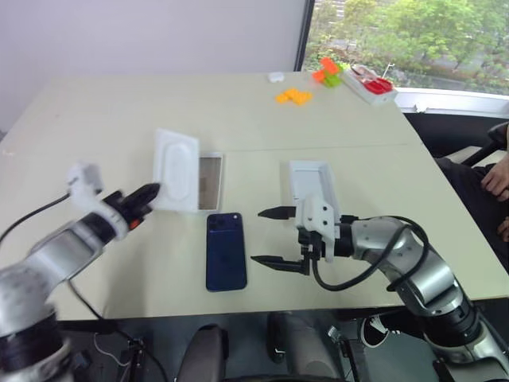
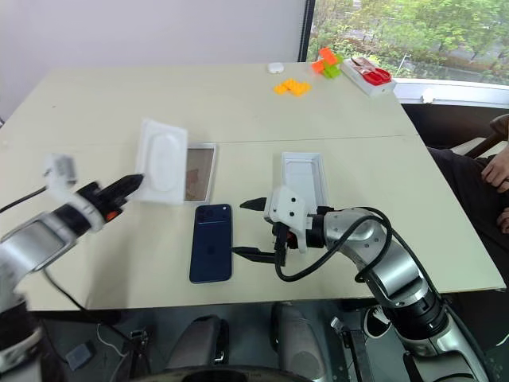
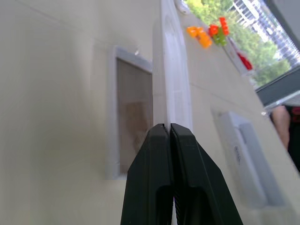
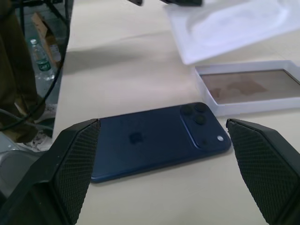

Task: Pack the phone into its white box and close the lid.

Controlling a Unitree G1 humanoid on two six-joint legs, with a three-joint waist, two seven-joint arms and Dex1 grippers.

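The dark blue phone (image 1: 226, 251) lies back up on the table, its camera block at the far end. My right gripper (image 1: 258, 236) stands open just to its right, one finger toward each end of the phone (image 4: 159, 140). My left gripper (image 1: 153, 191) is shut on the edge of a white insert (image 1: 176, 169) with an oval recess, which hangs tilted in the air. Under and beside the insert sits the white box (image 1: 220, 185), open, brownish inside. The lid (image 1: 312, 177) lies white side up behind my right gripper.
Orange blocks (image 1: 293, 96) and a red-and-white tray (image 1: 370, 83) with coloured blocks sit at the far right of the table, by the window. A person's hand (image 1: 497, 179) shows at the right edge. The table's front edge runs just below the phone.
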